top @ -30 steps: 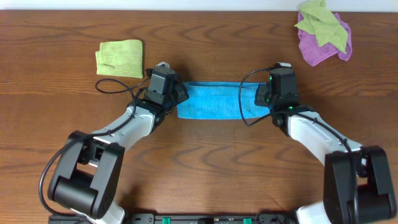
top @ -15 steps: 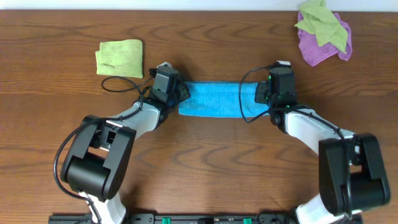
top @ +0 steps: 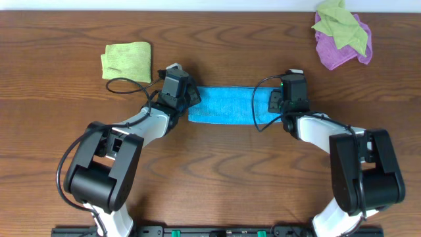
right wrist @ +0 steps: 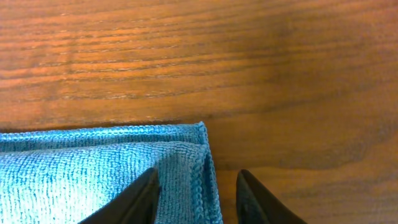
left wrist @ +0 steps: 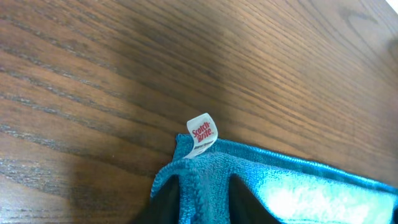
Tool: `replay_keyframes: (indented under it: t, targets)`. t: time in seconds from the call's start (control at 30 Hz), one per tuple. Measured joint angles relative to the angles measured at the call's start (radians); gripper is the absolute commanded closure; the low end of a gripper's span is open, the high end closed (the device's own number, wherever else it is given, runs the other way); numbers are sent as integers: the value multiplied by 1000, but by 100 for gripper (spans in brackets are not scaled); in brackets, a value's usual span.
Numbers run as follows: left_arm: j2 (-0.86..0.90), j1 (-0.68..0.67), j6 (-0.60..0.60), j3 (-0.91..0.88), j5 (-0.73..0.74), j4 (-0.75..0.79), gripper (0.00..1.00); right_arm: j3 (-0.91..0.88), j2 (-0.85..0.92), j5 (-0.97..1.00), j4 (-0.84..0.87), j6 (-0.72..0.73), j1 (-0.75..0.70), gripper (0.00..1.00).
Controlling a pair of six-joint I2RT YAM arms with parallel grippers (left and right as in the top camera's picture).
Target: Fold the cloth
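Straddling both ends: the sky-blue terry cloth (top: 227,105) lies as a long flat strip on the brown wooden table (top: 217,164), its long axis running straight from the left tool (top: 187,100) to the right tool (top: 276,103); each arm is nearest its own end. At the right tool the fingers (right wrist: 140,196) are partly open, the hemmed corner lying between them, ungripped. At the left tool the dark fingers (left wrist: 166,202) flank a raised ridge of cloth just behind the small white tag (left wrist: 201,135); whether they press it I cannot tell. Judging it, the next fold goes end to end along that axis; bare wood shows ahead of both tools. The flat light-green cloth (top: 126,61) sits well outside the left tool, the crumpled green-and-purple pile (top: 339,39) well beyond the right.
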Motion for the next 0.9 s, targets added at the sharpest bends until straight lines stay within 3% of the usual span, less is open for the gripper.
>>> replay_keyframes:
  t: [0.23, 0.47, 0.57, 0.67, 0.73, 0.9]
  targets:
    - [-7, 0, 39, 0, -2, -8, 46, 0, -26, 1, -83, 0, 0, 40]
    - [-117, 0, 50, 2, -1, -106, 40, 0, -185, -1, -198, 26, 0, 34]
    - [-162, 0, 49, 3, 2, -161, 50, 1, -267, -3, -270, 63, 0, 32]
    - [-179, 0, 48, 4, 37, -175, 79, 2, -339, -6, -369, 109, 0, 30]
    - [-179, 0, 34, 4, 62, -179, 91, 2, -381, -13, -438, 149, 0, 28]
    - [-176, -14, 8, 5, 95, -143, 94, 3, -450, -92, -603, 298, 0, 21]
